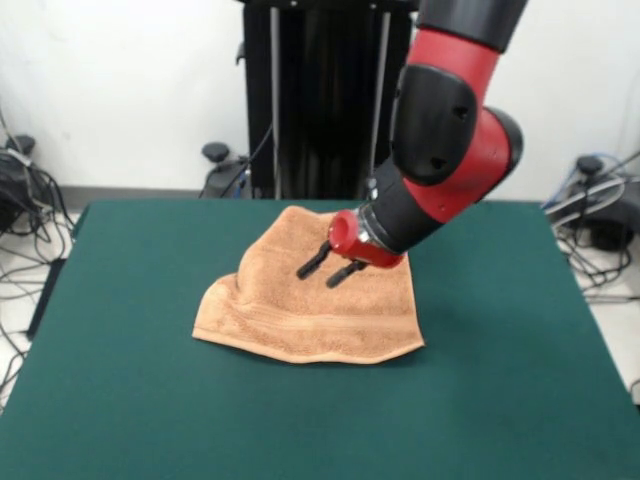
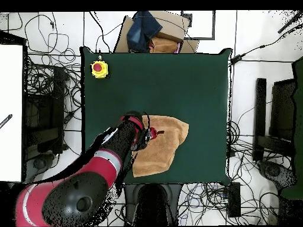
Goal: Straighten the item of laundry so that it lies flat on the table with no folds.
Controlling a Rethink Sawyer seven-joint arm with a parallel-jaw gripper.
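The towel (image 1: 320,300) lies on the dark green table (image 1: 500,380), on the pedestal's half of the top rather than the camera's in the front view, and it is not flat. Its hem edge, the one farthest from the pedestal, runs fairly straight, with the woven band showing just behind it. Behind that band the cloth rises into a soft hump, and the corner of the towel nearest the pedestal narrows to a rumpled point. A fold or crease runs down the side of the hump toward the towel's front corner, where the cloth lifts slightly off the table.

The claw (image 1: 330,267) sits over the raised middle of the towel, angled down and sideways from the red wrist. Its two black fingers (image 1: 313,261) are spread apart with a visible gap between them and nothing held in that gap; their tips are above the cloth, not touching it.

In the overhead view the towel (image 2: 163,148) lies close to the table edge nearest the robot's base, and the arm reaches onto one side of it. A yellow box with a red button (image 2: 99,68) sits at a far table corner, well apart from the towel.
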